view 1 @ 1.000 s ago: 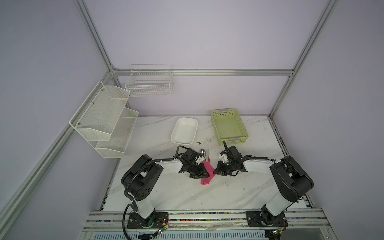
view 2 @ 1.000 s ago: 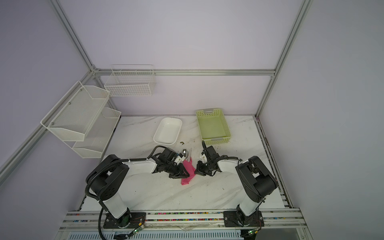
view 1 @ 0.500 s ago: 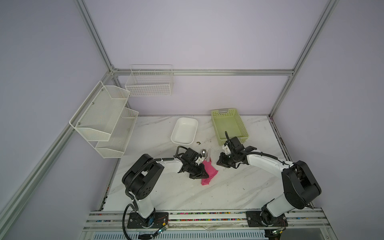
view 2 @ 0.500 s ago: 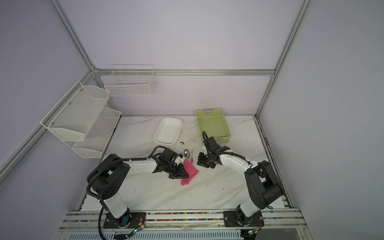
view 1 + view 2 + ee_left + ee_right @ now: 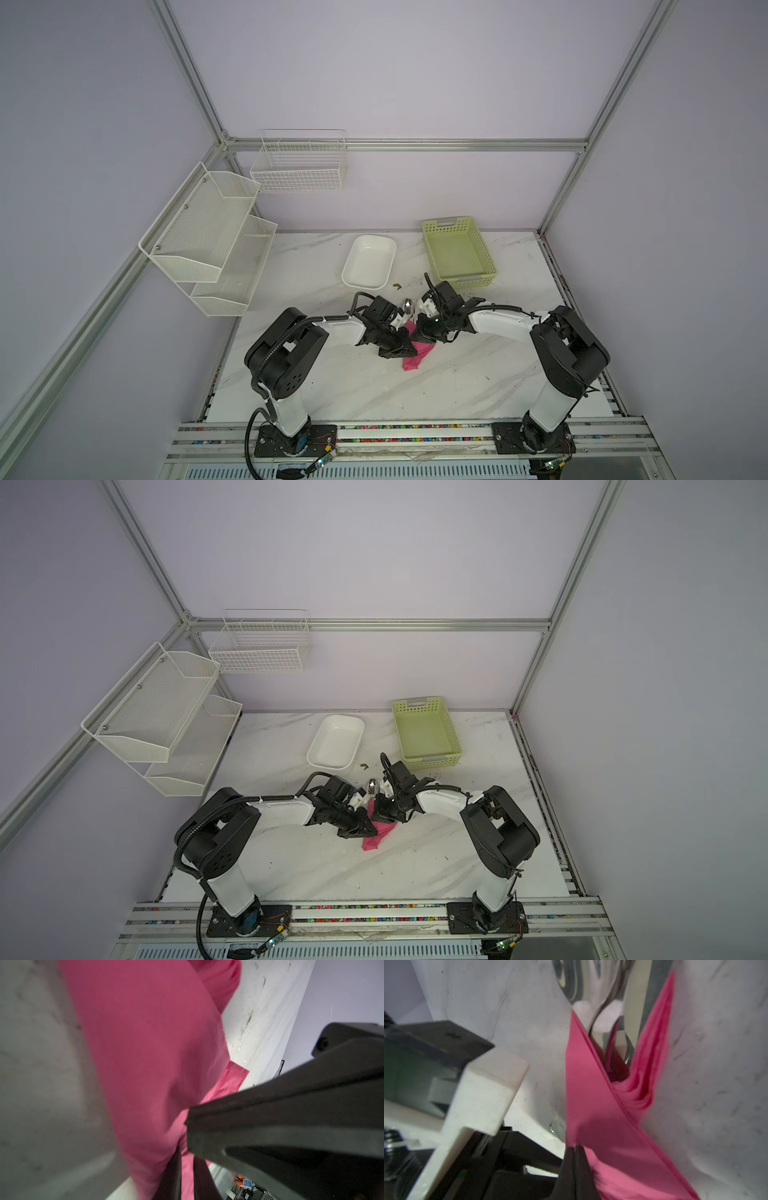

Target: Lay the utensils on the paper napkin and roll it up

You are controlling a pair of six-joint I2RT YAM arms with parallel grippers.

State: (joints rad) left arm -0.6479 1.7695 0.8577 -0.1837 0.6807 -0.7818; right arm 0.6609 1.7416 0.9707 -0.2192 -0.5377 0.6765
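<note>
Napkin (image 5: 417, 358): pink, folded and bunched, on the table (image 5: 457, 386) near the dish (image 5: 361, 285), on the robot's side.
Spoon (image 5: 571, 982): shiny head pokes out of the fold, at the end nearer the dish.
Feel: napkin is thin, soft, light, rips easily; spoon is hard, slippery.
Hold: pinch a loose napkin edge, gently.
Left claw (image 5: 186, 1159): closed on the napkin.
Right claw (image 5: 575, 1149): closed, seems to pinch a napkin edge.

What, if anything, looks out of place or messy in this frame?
The paper napkin is bunched into loose, uneven folds instead of a tidy roll, and the spoon's bowl pokes out of its far end. A small dark scrap lies on the table beside the white dish.
</note>
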